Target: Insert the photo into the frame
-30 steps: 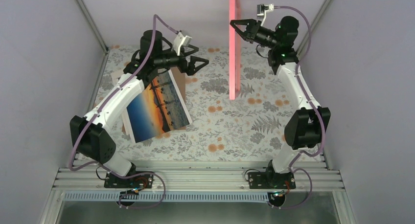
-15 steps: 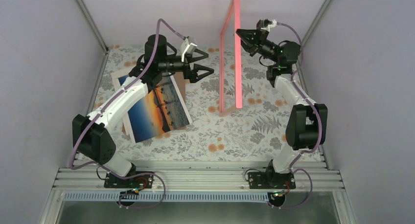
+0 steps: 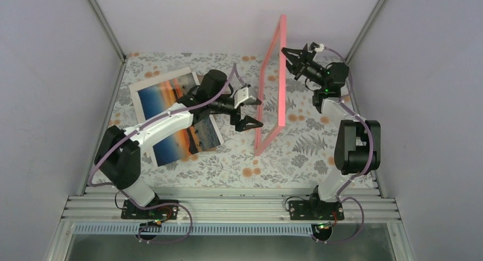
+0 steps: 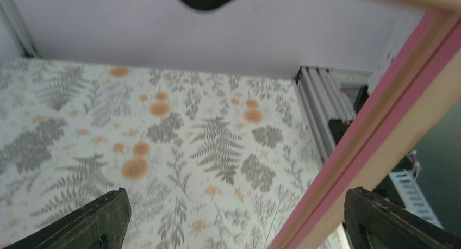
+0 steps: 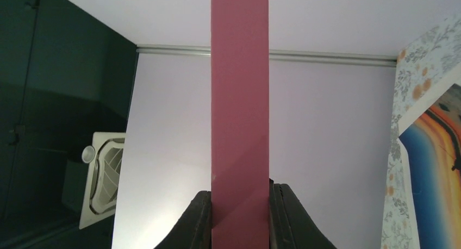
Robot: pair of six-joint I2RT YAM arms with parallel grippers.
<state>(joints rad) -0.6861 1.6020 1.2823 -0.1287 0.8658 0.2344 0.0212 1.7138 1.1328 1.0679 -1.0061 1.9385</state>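
Observation:
The pink frame (image 3: 281,90) is held on edge above the floral table, tilted, its bottom corner near the table's middle. My right gripper (image 3: 288,53) is shut on the frame's upper right bar; in the right wrist view that bar (image 5: 239,97) runs straight up between the fingers of the right gripper (image 5: 240,216). My left gripper (image 3: 256,113) is open beside the frame's lower left bar. In the left wrist view the frame's bar (image 4: 375,135) crosses diagonally just inside the right finger of the left gripper (image 4: 239,222), not clamped. The photo (image 3: 165,98) lies face up at left, partly under the left arm, and shows as the photo (image 5: 435,167) at the right edge.
Grey walls close the table in at the back and on both sides. Aluminium rails (image 3: 228,207) run along the near edge by the arm bases. The floral cloth (image 3: 296,153) covers the table between the frame and the rails.
The left arm has swung right and down off the photo to the frame's lower bar. The right gripper has dropped and turned the frame, so its opening faces more toward the left arm.

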